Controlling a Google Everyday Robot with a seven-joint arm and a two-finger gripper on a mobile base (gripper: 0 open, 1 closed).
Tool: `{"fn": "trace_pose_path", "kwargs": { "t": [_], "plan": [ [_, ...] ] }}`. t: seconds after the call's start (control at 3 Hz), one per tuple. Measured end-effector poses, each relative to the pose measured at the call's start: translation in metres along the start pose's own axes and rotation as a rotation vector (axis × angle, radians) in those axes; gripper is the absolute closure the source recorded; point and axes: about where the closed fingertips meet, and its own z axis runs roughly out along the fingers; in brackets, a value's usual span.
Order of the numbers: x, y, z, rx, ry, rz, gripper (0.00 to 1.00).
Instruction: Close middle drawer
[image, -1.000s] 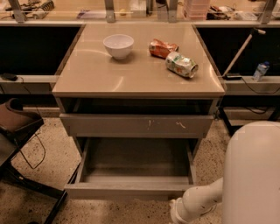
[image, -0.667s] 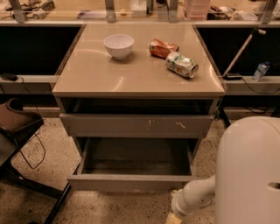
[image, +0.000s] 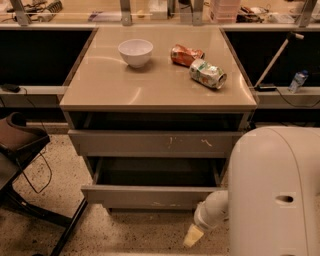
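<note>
The middle drawer of the grey-beige cabinet stands partly open, and its dark inner box shows behind the plain flat front. Above it the top drawer, whose front bears white scratch marks, is open a little. My gripper hangs on the white arm just below and in front of the right end of the middle drawer's front, close to the floor. My white arm housing fills the lower right and hides the cabinet's right side.
On the cabinet top stand a white bowl, an orange crushed can and a green-white can on its side. A dark chair with cables stands at the left. A water bottle sits on the right shelf.
The middle drawer's front has moved back toward the cabinet, so less of its inside shows. My arm and gripper have shifted left and forward, filling more of the lower right.
</note>
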Motion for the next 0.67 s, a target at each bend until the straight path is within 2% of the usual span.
{"fn": "trace_pose_path", "kwargs": {
  "t": [0.67],
  "plan": [
    [-0.028, -0.029, 0.018, -0.003, 0.043, 0.076, 0.00]
  ]
}}
